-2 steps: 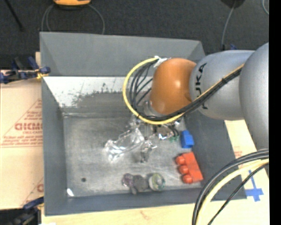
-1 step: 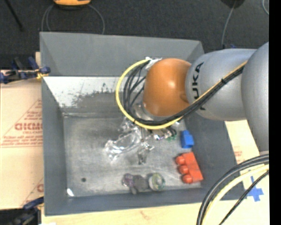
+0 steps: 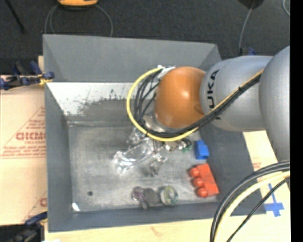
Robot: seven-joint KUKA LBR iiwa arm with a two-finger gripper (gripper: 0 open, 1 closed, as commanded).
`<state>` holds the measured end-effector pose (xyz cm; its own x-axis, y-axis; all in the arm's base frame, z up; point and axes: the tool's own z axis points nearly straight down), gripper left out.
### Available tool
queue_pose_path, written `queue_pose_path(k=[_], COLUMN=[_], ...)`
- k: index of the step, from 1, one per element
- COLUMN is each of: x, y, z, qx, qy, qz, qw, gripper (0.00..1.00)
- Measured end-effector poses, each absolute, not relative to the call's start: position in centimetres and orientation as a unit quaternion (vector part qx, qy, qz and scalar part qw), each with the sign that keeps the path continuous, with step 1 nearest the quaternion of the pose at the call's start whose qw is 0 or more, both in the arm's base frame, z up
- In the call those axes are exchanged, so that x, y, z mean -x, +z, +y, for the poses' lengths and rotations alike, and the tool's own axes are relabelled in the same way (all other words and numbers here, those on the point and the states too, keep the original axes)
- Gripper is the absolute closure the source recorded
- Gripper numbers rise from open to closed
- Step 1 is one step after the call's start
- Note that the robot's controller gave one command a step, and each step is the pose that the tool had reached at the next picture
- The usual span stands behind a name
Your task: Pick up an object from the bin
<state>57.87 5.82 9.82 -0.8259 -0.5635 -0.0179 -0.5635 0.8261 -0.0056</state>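
Clear crumpled plastic piece (image 3: 127, 159) lies mid-floor of the bin (image 3: 91, 110), touching the gripper (image 3: 150, 149) at its 8 o'clock. Grey-purple lump (image 3: 152, 196) at 6 o'clock by the near wall. Gripper sits low under the orange cover (image 3: 178, 97); I can't tell its grip state. Blue block (image 3: 201, 150) at 3 o'clock, red block (image 3: 203, 179) at 4.
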Motion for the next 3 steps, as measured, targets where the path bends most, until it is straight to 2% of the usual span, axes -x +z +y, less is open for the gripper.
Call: queue_pose_path(k=[1, 2, 3], x=[-58.44, -58.63, -58.86], y=[7.67, 7.88, 8.21], z=[5.47, 5.54, 5.58], qx=[0.302, 0.301, 0.3], qy=[0.0, 0.0, 0.0], qz=[0.953, 0.953, 0.954], qw=[0.01, 0.014, 0.004], gripper=[0.0, 1.0, 1.0])
